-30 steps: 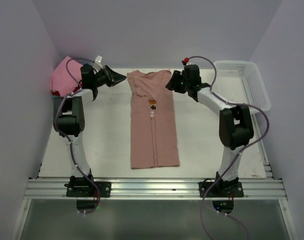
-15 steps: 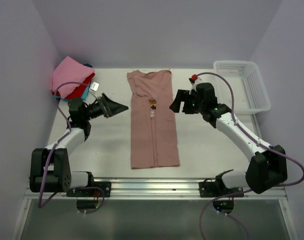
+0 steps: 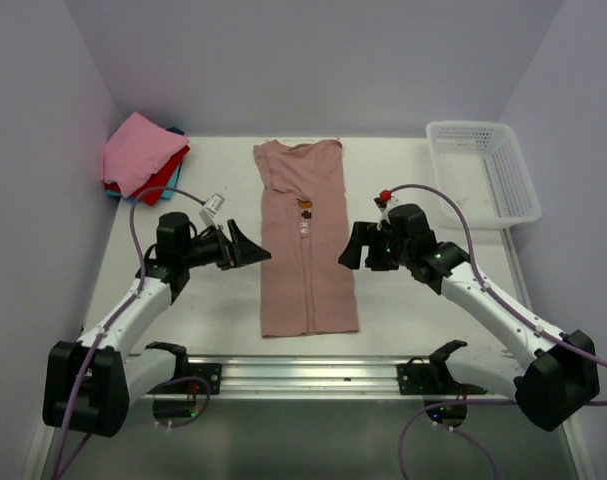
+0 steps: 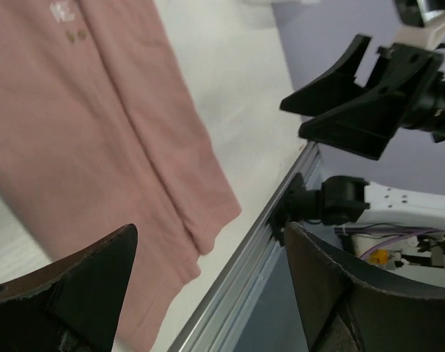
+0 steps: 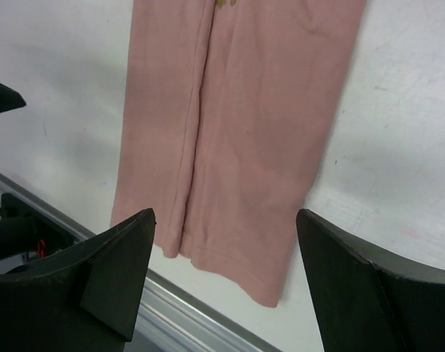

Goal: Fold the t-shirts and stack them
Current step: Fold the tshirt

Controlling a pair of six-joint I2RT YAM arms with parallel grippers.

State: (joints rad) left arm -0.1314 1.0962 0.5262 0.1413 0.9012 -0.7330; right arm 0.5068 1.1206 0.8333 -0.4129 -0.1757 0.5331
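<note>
The dusty-pink t-shirt (image 3: 305, 240) lies flat in the table's middle, both sides folded in to a long strip, small print on the chest. It shows in the left wrist view (image 4: 97, 147) and the right wrist view (image 5: 244, 132). My left gripper (image 3: 251, 250) is open and empty, just left of the strip's middle. My right gripper (image 3: 349, 250) is open and empty, just right of it. A stack of folded t-shirts (image 3: 138, 155), bright pink on top with red and blue below, lies at the back left corner.
A white lattice basket (image 3: 483, 165) stands at the back right. The metal rail (image 3: 303, 375) runs along the table's near edge, close to the shirt's hem. Walls close in on the left, back and right.
Both arms have drawn back from the shirt's collar end toward the near side and now flank the strip's middle. Both opened wider. The shirt has not moved.
</note>
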